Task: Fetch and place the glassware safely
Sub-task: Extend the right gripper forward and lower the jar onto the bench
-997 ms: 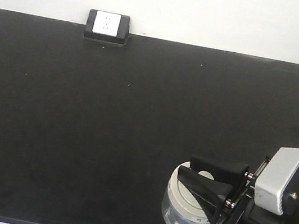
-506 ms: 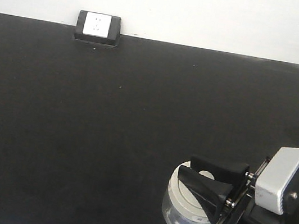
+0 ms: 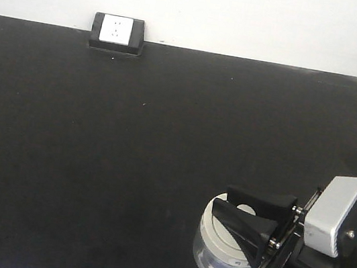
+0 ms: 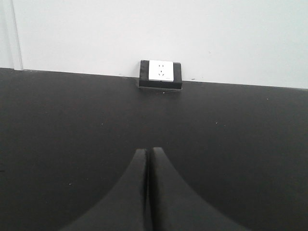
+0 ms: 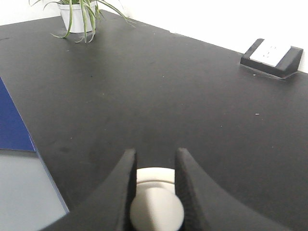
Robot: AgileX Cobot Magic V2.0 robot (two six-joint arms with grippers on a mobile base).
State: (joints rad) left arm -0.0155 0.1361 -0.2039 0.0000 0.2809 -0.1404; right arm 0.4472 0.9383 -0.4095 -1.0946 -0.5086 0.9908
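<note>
1. Near the front right edge of the table (image 3: 128, 153): glass jar (image 3: 221, 258), squat and clear, small label, off-white lid (image 3: 216, 231) seated on it. Whether its base rests on the black top or hangs just above cannot be told.
2. Right gripper (image 3: 222, 199): reaches in from the right, fingers pinching the lid's knob (image 5: 156, 211) from either side. I judge the knob was chosen as the narrowest purchase. The risk is that the lid lifts alone.
3. Left gripper (image 4: 148, 152): fingers pressed together, holding nothing, over bare table. Apparently parked out of the way.
4. Socket box (image 3: 118, 32): far edge, against the wall, well apart from the jar.
5. Potted plant (image 5: 79, 17): distant corner, clear of the work.
</note>
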